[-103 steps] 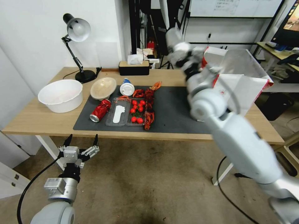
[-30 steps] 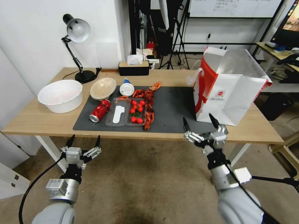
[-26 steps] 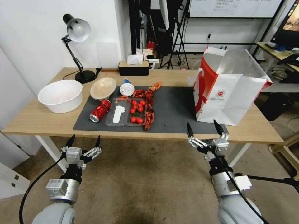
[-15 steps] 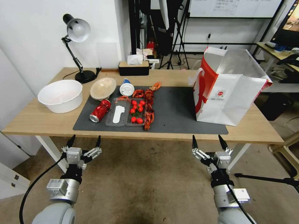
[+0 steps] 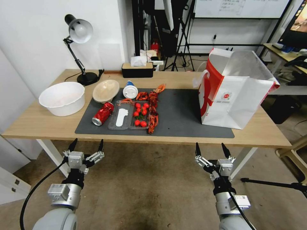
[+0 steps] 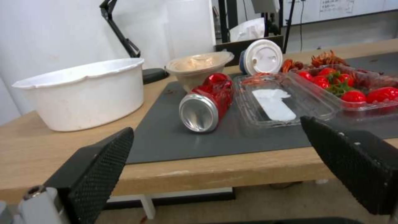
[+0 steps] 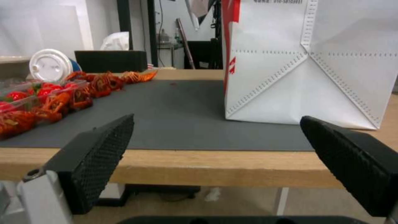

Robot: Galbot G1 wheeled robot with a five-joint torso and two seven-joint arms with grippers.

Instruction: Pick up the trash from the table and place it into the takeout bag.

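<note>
both arms sit low in front of the table (image 5: 41,123), below its near edge. the left gripper (image 5: 85,147) hangs under the left end with its fingers spread wide and nothing between them, and the right gripper (image 5: 211,150) hangs under the right half, fingers just as wide and just as bare. up on the dark grey mat (image 5: 179,111), the crushed red soda can (image 5: 103,113) lies on its side near the left edge, its silver end facing the front. just behind it a shallow beige bowl (image 5: 106,90) leans tilted, and beside that a white-lidded cup (image 5: 130,90) lies tipped, lid toward the camera. right of the can sits a clear plastic tray (image 5: 121,118) with a white utensil shape in it, touching a second clear compartment of red cherry tomatoes (image 5: 140,114). red crayfish shells (image 5: 153,110) run in a strip along the tomatoes' right side and on toward the back of the mat. the takeout bag (image 5: 235,92) stands upright at the right end of the mat, mouth open, foil lining showing, red side facing the trash, well apart from it. off the mat at the left end rests a big white tub (image 5: 62,97), with a black desk lamp (image 5: 78,48) behind it and a dark tissue box (image 5: 137,69) at the back edge.
</note>
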